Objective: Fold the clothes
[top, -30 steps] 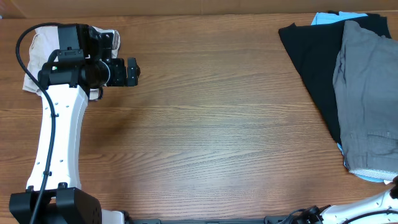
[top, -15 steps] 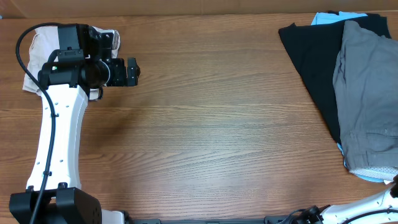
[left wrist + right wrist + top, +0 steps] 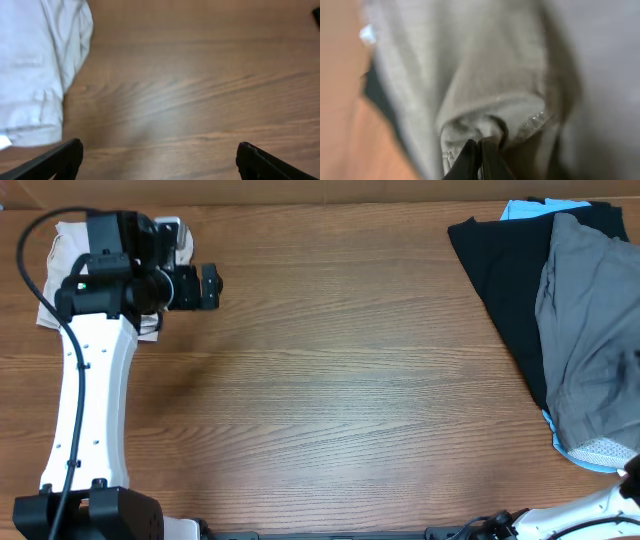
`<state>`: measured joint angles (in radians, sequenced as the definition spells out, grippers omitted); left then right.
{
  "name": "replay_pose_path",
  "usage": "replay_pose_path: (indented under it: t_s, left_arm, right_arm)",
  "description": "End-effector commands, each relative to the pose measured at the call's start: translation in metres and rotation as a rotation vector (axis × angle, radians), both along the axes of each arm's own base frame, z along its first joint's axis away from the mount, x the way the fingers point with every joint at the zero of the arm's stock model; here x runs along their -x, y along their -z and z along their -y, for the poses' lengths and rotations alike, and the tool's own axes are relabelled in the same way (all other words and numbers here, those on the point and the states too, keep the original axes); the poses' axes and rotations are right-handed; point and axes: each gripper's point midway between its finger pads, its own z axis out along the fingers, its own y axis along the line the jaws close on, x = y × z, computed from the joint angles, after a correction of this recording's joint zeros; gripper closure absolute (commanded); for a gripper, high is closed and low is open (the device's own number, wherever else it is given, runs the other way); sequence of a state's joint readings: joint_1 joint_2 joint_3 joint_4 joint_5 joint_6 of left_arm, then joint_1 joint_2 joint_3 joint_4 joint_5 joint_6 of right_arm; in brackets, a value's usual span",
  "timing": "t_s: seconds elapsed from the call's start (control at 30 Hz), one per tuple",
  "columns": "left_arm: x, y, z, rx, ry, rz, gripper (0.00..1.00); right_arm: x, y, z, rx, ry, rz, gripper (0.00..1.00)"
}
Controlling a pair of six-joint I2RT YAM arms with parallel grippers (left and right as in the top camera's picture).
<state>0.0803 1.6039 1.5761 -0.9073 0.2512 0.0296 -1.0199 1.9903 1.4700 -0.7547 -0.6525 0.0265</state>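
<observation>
The clothes, a pair of mid-grey shorts [image 3: 590,330], lie at the right edge of the table on top of a black garment. Their pale speckled waistband lining [image 3: 600,448] shows at the near end. In the right wrist view my right gripper [image 3: 479,145] is shut, its fingers pinching a raised fold of the grey fabric [image 3: 485,65]. In the overhead view that gripper is almost wholly past the frame's right edge. My left gripper [image 3: 210,285] hangs open at the far left over bare wood [image 3: 160,150], with nothing between its fingers.
Smaller beige shorts [image 3: 60,250] lie at the back left under the left arm, and appear pale in the left wrist view [image 3: 35,65]. A large black garment [image 3: 500,270] and a light blue piece [image 3: 520,208] lie under the grey shorts. Brown wood spans the middle.
The right gripper has shut on the grey shorts, whose near end has bunched and risen. The left arm has shifted slightly back and to the left.
</observation>
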Motion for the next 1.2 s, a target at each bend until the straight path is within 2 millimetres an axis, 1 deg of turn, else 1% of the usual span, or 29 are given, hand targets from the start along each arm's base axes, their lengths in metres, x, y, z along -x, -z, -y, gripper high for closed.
replay_pose_path:
  t_s: [0.0,0.03,0.07,0.1,0.2,0.33,0.37,0.47,0.53,0.63,0.73,0.8,0.87,0.97,1.03,1.17]
  left_arm:
    - [-0.010,-0.040,-0.002,-0.012,0.012,0.105,0.00]
    - [-0.012,-0.050,-0.002,-0.013,0.012,0.128,0.02]
    - [-0.012,-0.054,-0.002,-0.014,0.012,0.136,0.02]
    - [-0.012,-0.058,-0.002,-0.015,0.012,0.143,0.03]
    - [-0.013,-0.062,-0.002,-0.016,0.012,0.151,0.04]
    - [-0.011,-0.060,-0.004,-0.022,0.003,0.138,0.05]
    - [-0.010,-0.059,-0.007,-0.025,-0.003,0.135,0.05]
    - [-0.010,-0.059,-0.016,-0.040,-0.030,0.132,0.06]
    - [-0.010,-0.058,-0.022,-0.043,-0.044,0.131,0.05]
    - [-0.009,-0.058,-0.035,-0.045,-0.075,0.129,0.06]
    - [-0.008,-0.058,-0.053,-0.048,-0.117,0.127,0.05]
    - [-0.005,-0.057,-0.066,-0.049,-0.146,0.123,0.05]
    - [-0.003,-0.056,-0.078,-0.050,-0.174,0.118,0.04]
    - [0.002,-0.055,-0.095,-0.055,-0.211,0.109,0.04]
    - [0.005,-0.054,-0.104,-0.062,-0.228,0.104,0.04]
    - [0.010,-0.053,-0.119,-0.074,-0.249,0.095,0.03]
  right_arm:
    - [-0.045,-0.083,-0.057,0.018,-0.157,0.183,0.96]
    - [-0.056,-0.096,-0.088,0.013,-0.226,0.192,0.96]
    - [-0.062,-0.102,-0.107,0.008,-0.268,0.194,0.96]
    - [-0.069,-0.108,-0.131,0.004,-0.319,0.196,0.96]
    - [-0.085,-0.117,-0.187,-0.003,-0.448,0.198,0.96]
    - [-0.101,-0.117,-0.268,-0.029,-0.636,0.188,0.96]
    - [-0.103,-0.115,-0.291,-0.028,-0.688,0.178,0.96]
    - [-0.106,-0.109,-0.360,-0.018,-0.808,0.134,0.96]
    - [-0.104,-0.107,-0.405,0.000,-0.886,0.119,0.96]
    - [-0.095,-0.105,-0.475,0.028,-0.998,0.117,0.96]
    - [-0.078,-0.099,-0.545,0.061,-1.101,0.120,0.96]
    - [-0.063,-0.092,-0.585,0.079,-1.166,0.118,0.96]
    - [-0.047,-0.084,-0.618,0.092,-1.226,0.115,0.96]
    - [-0.021,-0.077,-0.658,0.094,-1.317,0.126,0.96]
    - [-0.007,-0.077,-0.675,0.088,-1.358,0.135,0.96]
    - [0.017,-0.080,-0.699,0.069,-1.429,0.152,0.96]
